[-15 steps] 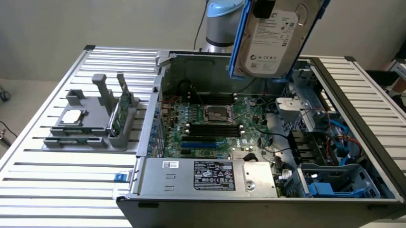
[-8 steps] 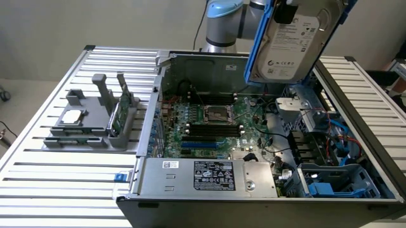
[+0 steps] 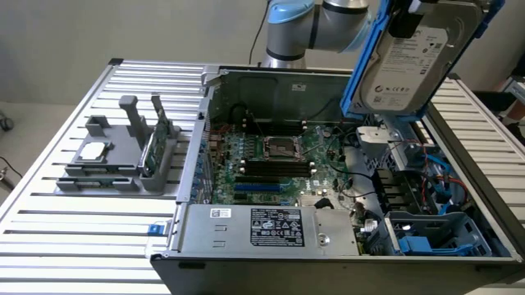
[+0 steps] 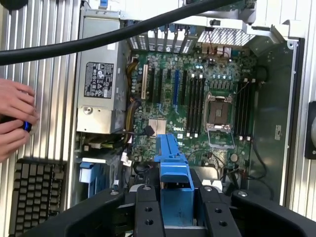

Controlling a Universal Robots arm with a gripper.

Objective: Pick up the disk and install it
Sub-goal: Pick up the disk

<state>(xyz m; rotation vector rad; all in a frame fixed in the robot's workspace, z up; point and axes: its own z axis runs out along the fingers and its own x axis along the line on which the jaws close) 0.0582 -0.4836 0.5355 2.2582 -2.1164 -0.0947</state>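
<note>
Aloft, flat silver-grey disk (image 3: 410, 67) in blue plastic carrier, clenched in black claw (image 4: 177, 205), above open metal case (image 3: 279, 86).

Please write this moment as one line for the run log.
gripper: shut on disk | disk: held in air, near upright, over open computer case | installed: not yet

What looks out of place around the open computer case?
A person's hands, pinching something small and blue, are over the table beside the case, inside the work area. The disk hangs tilted in the jaws.
</note>
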